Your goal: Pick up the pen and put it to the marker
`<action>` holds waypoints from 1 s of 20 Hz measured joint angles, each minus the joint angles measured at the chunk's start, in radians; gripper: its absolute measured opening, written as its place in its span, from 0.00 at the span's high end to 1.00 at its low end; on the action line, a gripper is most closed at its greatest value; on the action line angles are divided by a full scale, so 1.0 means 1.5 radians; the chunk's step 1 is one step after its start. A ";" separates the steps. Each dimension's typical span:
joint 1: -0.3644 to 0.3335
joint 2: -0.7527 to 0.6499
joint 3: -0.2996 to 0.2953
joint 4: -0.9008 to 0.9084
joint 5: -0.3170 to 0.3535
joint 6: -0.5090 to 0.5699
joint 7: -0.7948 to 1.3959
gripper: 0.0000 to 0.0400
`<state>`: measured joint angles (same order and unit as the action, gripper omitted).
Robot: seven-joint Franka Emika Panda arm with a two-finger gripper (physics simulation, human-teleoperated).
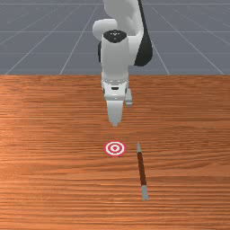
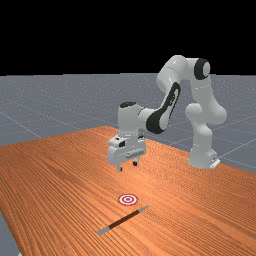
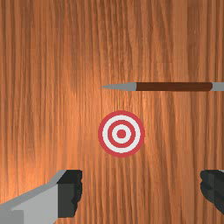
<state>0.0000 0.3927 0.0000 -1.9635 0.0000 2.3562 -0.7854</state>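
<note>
High above the table, my gripper (image 2: pixel 127 166) hangs with its two fingers wide apart and nothing between them. In the wrist view the open gripper (image 3: pixel 141 188) has a black-padded finger at each side. The marker, a flat red and white ringed disc (image 1: pixel 115 148), lies on the wood just beyond the hand in the front view. To its right there lies the pen (image 1: pixel 142 168), brown with grey ends, its pointed tip toward the arm. The wrist view has the pen (image 3: pixel 174 86) past the marker (image 3: pixel 121 134), the two apart.
The orange-brown table (image 2: pixel 65 165) spreads around the pen and marker. The arm's base (image 2: pixel 202 157) stands at the far view's right, behind the hand.
</note>
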 joint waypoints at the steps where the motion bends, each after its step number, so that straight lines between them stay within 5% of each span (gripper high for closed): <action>1: 0.000 0.000 0.000 0.000 0.000 0.000 0.000 0.39; 3: 0.000 0.000 0.000 0.000 0.000 0.000 0.000 0.78; 6: 0.000 0.004 0.000 0.008 0.000 -0.012 0.000 0.95; 20: -0.001 0.012 0.000 0.016 0.001 -0.024 -0.002 1.00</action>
<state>-0.0022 0.4100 0.0002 -1.9391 0.0019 2.3202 -0.7889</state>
